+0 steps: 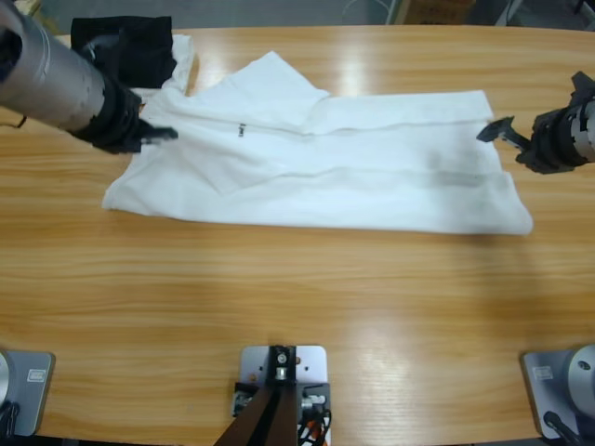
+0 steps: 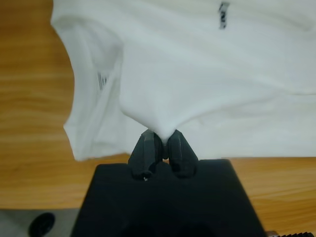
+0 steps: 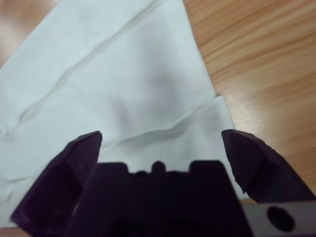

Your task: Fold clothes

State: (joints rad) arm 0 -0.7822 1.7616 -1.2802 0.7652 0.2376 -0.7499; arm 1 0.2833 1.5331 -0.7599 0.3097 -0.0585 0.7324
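Note:
The white T-shirt (image 1: 335,167) lies spread across the far half of the table, partly folded over itself, with its small dark logo (image 1: 240,131) showing. My left gripper (image 1: 163,135) is at the shirt's left end. In the left wrist view that gripper (image 2: 162,136) is shut on a pinched peak of the white cloth (image 2: 207,74), and a label (image 2: 102,80) shows through the fabric beside it. My right gripper (image 1: 502,130) hovers at the shirt's right edge. In the right wrist view it (image 3: 165,136) stands open over the shirt's edge (image 3: 113,84), holding nothing.
A black folded garment (image 1: 125,46) lies at the far left corner, just behind the left arm. Bare wooden tabletop (image 1: 297,288) stretches along the whole near half, and more of it shows to the right of the shirt (image 3: 256,59).

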